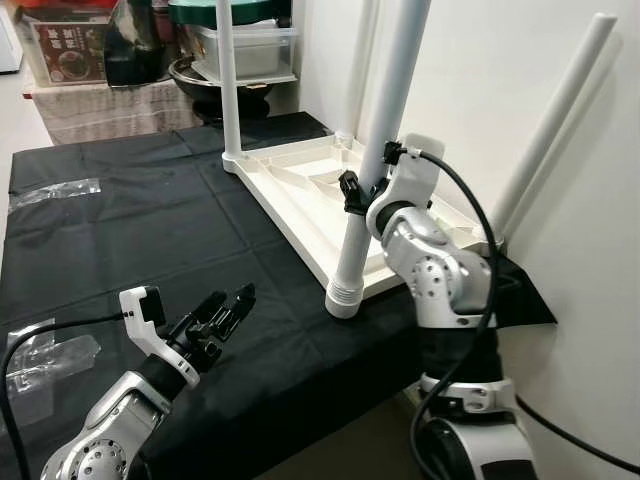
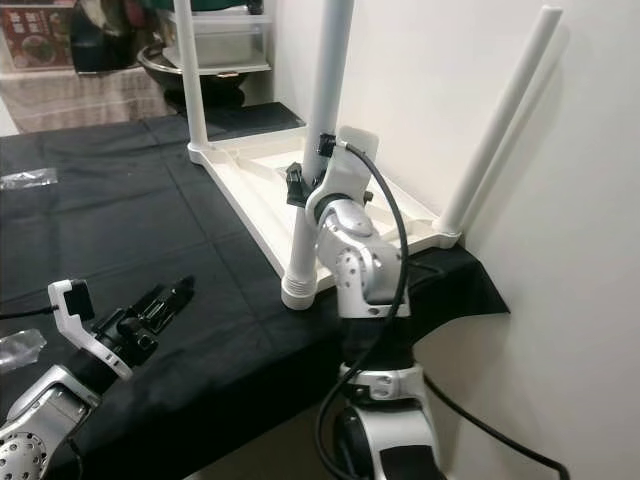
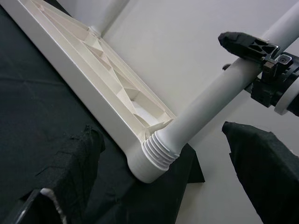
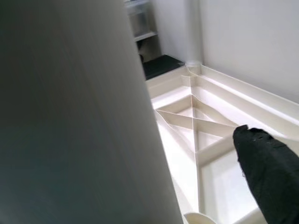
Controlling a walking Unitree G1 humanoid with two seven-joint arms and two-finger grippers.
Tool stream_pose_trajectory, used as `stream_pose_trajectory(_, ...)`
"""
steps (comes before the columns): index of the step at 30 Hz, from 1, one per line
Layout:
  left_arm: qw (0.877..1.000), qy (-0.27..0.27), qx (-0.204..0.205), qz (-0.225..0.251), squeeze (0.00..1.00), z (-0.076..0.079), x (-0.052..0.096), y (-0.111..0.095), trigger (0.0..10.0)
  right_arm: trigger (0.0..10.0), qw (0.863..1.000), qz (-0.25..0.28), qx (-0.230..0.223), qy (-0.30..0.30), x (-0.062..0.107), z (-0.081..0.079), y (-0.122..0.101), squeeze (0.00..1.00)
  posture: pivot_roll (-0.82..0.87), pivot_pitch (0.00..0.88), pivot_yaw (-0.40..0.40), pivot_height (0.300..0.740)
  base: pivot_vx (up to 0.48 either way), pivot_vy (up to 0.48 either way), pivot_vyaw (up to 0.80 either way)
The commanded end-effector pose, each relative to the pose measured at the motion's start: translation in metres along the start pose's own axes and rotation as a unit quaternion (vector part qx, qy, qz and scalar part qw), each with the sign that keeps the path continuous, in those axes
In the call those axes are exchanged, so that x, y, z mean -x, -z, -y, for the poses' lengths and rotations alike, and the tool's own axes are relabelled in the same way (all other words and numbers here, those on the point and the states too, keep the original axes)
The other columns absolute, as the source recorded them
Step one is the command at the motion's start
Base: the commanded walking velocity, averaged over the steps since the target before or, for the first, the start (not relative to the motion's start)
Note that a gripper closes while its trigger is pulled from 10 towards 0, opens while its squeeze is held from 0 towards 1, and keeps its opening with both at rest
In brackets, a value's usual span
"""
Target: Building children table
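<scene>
Worktop [image 1: 150, 230]: covered with black cloth. Lying on it: white table top [image 1: 300, 185], upside down, ribbed underside up, at the corner next to the wall; two clear plastic bags [image 1: 55, 192] along the robot's left edge.

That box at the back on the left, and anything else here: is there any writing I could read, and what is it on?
Printed box at the back left: it carries print and a picture, too small and blurred to read.
White tabletop, its legs, the black cloth, both end effectors: no writing to be seen.
</scene>
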State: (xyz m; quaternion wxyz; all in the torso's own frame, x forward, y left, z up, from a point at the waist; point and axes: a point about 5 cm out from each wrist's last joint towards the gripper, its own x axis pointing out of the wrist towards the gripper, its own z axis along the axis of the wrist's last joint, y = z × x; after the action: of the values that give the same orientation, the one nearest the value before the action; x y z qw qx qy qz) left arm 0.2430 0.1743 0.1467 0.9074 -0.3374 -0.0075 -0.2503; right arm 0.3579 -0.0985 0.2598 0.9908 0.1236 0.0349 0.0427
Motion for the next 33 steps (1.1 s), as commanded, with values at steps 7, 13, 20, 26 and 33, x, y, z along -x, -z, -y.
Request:
stream_pose_trajectory(7,1.0,0.001,-0.001,-0.01,0.0,-0.002,0.0,0.001,10.0,10.0,0.992,0.022,0.068,-0.104,0.001,0.01,-0.016,1.0,0.03,0.0,-0.091,0.74,0.0,0.0,0.0)
stream_pose_trajectory(13,1.0,0.001,-0.004,-0.011,0.0,-0.002,0.0,0.001,10.0,10.0,0.982,0.01,0.118,-0.149,0.0,0.021,-0.013,1.0,0.03,0.0,-0.092,0.74,0.0,0.0,0.0)
stream_pose_trajectory(20,1.0,0.002,-0.005,-0.011,0.0,-0.002,0.0,0.0,10.0,10.0,0.968,0.013,0.135,-0.211,0.001,0.028,-0.016,1.0,0.04,0.0,-0.092,0.74,0.0,0.0,0.0)
stream_pose_trajectory(26,1.0,0.004,-0.006,-0.011,0.0,-0.002,-0.001,0.0,10.0,10.0,0.95,0.035,0.146,-0.274,-0.002,0.033,-0.02,1.0,0.04,0.0,-0.095,0.74,0.0,0.0,0.0)
stream_pose_trajectory(33,1.0,0.004,-0.007,-0.011,0.0,-0.002,0.0,-0.001,10.0,10.0,0.94,0.041,0.136,-0.31,-0.004,0.038,-0.021,1.0,0.04,0.0,-0.098,0.74,0.0,0.0,0.0)
